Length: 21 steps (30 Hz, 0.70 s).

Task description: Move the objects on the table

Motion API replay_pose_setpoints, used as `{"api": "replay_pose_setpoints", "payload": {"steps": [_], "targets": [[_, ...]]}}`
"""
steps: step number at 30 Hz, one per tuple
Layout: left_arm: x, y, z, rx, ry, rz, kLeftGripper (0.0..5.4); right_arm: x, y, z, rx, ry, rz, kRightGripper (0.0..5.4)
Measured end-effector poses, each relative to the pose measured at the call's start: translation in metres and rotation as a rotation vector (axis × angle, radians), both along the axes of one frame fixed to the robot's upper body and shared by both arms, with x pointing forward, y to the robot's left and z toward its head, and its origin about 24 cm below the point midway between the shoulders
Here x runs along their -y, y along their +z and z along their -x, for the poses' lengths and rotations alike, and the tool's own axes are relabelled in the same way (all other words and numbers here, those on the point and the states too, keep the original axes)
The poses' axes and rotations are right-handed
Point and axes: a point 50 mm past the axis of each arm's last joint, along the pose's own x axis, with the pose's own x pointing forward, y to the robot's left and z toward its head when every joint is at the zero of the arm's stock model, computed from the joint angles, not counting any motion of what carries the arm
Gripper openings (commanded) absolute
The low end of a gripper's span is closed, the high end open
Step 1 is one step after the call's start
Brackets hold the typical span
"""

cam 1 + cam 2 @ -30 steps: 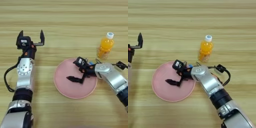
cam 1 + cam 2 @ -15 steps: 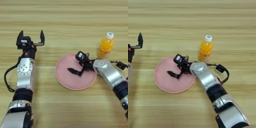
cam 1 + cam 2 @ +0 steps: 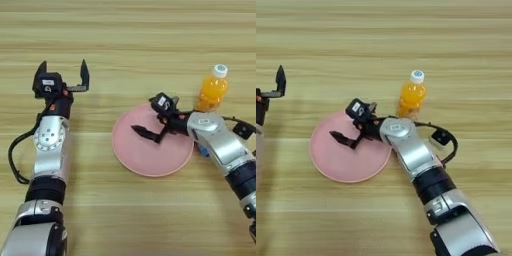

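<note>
Now the large round pink plate (image 3: 150,157) lies flat on the broad light-brown wooden counter (image 3: 130,45) with its horizontal grain stripes, a little right of the middle of the left eye view. The right end effector (image 3: 150,135) reaches in from the right over the plate's upper half; its two black fingers (image 3: 141,131) point left, low over the pink surface, with a wide gap between them and nothing visibly held. Whether the fingertips touch the plate cannot be told. The silver right forearm (image 3: 220,145) runs from the plate's right rim away to the lower right corner.

Just beyond the plate's upper right rim stands the small orange-drink bottle with a white cap (image 3: 212,90), upright on the counter and close behind the right arm's wrist; it does not touch the plate. A small blue piece (image 3: 203,150) peeks out from under the right forearm, just off the plate's right rim; too little of it shows to tell its shape.

Well to the left of the plate, the left end effector (image 3: 62,72) is held well above the counter with its two black fingers spread wide, pointing away from the robot and holding nothing. Its silver left arm (image 3: 49,150) extends down toward the lower left corner.
</note>
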Motion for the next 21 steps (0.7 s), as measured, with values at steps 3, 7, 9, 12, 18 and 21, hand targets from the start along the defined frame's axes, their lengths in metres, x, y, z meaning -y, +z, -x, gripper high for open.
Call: {"api": "replay_pose_setpoints", "payload": {"steps": [3,7,9,12,18,21], "targets": [[0.0,-0.001,0.0,0.001,0.0,-0.002,5.4,-0.003,0.013,0.005,0.036,0.014,-0.059,5.36],[0.0,-0.002,0.0,-0.002,0.002,-0.004,5.4,-0.006,0.037,0.012,0.09,0.033,-0.147,5.36],[0.0,-0.002,0.0,-0.003,0.004,-0.003,5.4,-0.004,0.044,0.017,0.105,0.032,-0.177,5.36],[0.0,-0.002,0.0,-0.001,0.006,-0.003,5.4,0.007,0.064,0.019,0.179,-0.019,-0.263,5.36],[0.0,-0.002,0.0,0.002,0.007,-0.004,5.4,0.034,0.108,0.028,0.351,-0.107,-0.407,5.36],[0.0,-0.002,-0.001,0.002,0.007,-0.004,5.4,0.048,0.12,0.03,0.394,-0.156,-0.439,5.36]]}}
